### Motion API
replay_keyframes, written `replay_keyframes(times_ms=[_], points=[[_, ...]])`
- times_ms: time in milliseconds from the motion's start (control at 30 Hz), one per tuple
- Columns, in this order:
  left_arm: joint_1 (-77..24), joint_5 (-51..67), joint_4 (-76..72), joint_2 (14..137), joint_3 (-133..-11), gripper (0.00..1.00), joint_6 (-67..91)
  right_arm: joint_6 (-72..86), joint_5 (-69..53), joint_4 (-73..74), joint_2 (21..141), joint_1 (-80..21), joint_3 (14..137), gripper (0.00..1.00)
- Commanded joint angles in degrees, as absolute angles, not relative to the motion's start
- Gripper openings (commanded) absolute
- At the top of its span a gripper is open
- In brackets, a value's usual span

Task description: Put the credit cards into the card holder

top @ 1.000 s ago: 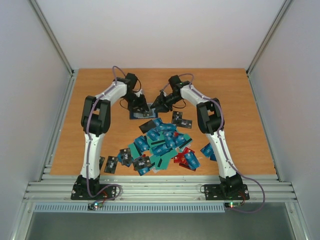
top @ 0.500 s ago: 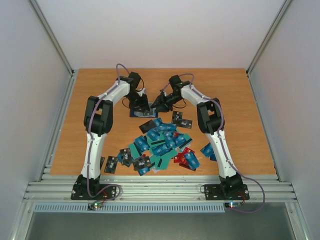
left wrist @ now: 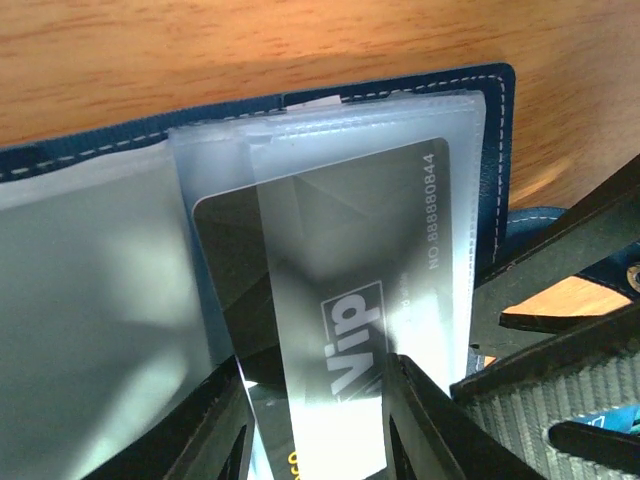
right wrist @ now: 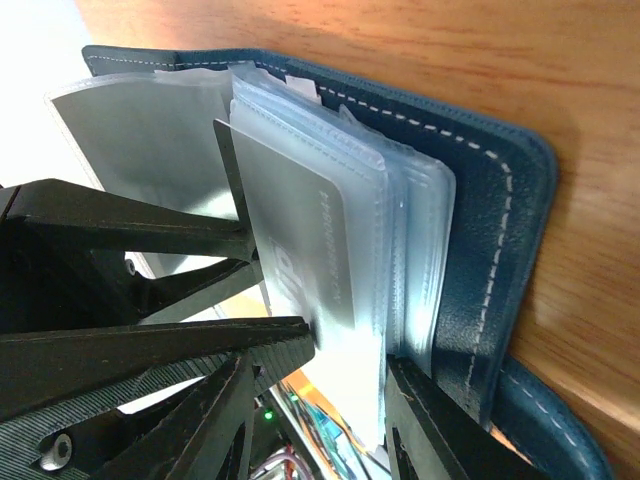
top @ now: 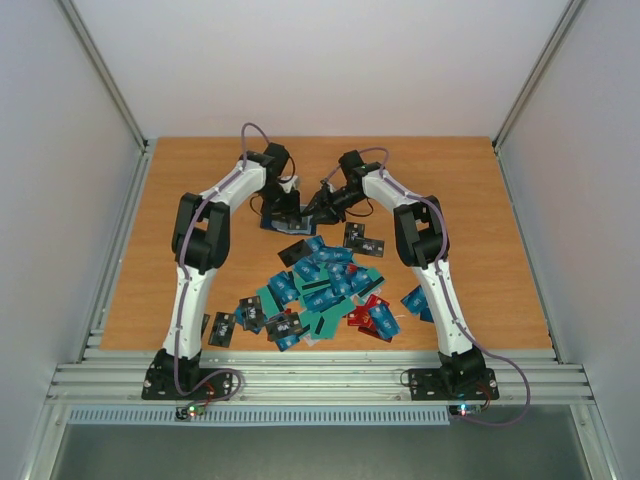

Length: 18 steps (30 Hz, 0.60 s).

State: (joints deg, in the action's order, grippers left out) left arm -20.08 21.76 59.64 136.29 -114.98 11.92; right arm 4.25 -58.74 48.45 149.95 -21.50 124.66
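My left pincer [left wrist: 320, 425] is clamped on a black card [left wrist: 330, 260]. Its long axis points straight away from me into a clear sleeve [left wrist: 360, 120] of the open card holder [left wrist: 497, 150], which lies on the far surface [left wrist: 300, 40]. My right pincer [right wrist: 318, 410] straddles the sleeves; whether it grips I cannot tell. Spare credit cards [top: 320, 285] lie nearer my bases, out of the way.

Card holder [top: 277, 229] behind heaped credit cards [top: 320, 285]

left tool [top: 289, 214] and right tool [top: 311, 211] crowding card holder [top: 272, 229], credit cards [top: 325, 285] heaped nearer, table [top: 480, 220] bare alongside
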Motion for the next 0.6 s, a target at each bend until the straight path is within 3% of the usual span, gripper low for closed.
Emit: replay_keyframes(times_ms=[0,567], points=[[-22.15,24.96,56.55,138.16,-116.15,0.37,7.84,4.47,-54.84,48.27,153.53,-22.02,124.78,0.38],[-23.29,25.46,55.30,139.99,-118.82,0.38,2.89,4.48,-54.93,48.78,153.88,-21.95,124.83,0.38]])
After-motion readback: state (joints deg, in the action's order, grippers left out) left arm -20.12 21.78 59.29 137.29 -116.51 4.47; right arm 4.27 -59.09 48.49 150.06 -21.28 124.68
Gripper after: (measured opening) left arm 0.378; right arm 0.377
